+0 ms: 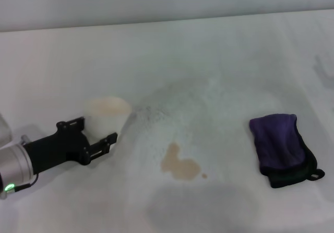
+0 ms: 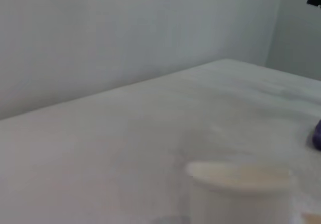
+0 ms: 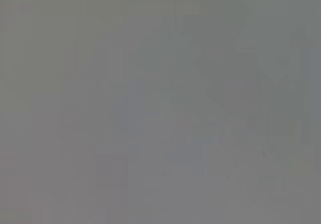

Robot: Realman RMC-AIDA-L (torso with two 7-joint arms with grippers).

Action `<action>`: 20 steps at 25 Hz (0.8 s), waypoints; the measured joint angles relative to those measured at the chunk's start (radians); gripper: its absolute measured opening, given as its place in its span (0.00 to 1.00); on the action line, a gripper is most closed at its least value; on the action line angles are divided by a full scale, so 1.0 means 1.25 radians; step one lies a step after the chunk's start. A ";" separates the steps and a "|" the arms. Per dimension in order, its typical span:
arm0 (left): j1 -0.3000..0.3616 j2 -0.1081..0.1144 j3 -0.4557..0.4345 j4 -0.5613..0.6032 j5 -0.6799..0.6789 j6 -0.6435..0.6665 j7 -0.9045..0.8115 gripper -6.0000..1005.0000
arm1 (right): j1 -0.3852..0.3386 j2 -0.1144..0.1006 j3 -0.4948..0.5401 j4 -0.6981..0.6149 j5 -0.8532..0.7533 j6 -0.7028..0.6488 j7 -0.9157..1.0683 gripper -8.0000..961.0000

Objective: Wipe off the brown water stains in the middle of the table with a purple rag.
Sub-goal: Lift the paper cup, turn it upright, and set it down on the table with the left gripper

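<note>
Brown water stains [image 1: 179, 165] sit unwiped mid-counter [image 1: 219, 60], nearest the front edge, the purple rag [image 1: 282, 148] lies untouched toward the right edge, and farther left the left hand [image 1: 99, 134] is spread around a paper cup [image 1: 108, 113], so wiping remains.

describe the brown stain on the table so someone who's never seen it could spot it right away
On the white table, look near the middle, between the paper cup by the left pincer and the purple rag. The stain is a tan blotch with a tiny droplet beside it, unlike the faint grey smudges around it.
</note>
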 joint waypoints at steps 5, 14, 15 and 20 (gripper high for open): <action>0.022 0.001 0.000 -0.003 0.009 0.000 0.000 0.60 | 0.006 -0.001 0.000 -0.004 0.000 -0.002 0.000 0.91; 0.042 -0.002 0.000 0.003 -0.002 -0.006 0.060 0.61 | 0.017 -0.002 0.001 -0.005 0.000 -0.016 -0.003 0.91; 0.042 -0.002 0.000 0.003 -0.008 -0.011 0.061 0.61 | 0.017 -0.002 0.001 -0.005 0.000 -0.016 -0.003 0.91; 0.037 -0.001 0.000 0.002 -0.018 -0.016 0.076 0.67 | 0.017 -0.002 0.002 -0.005 0.000 -0.017 -0.003 0.91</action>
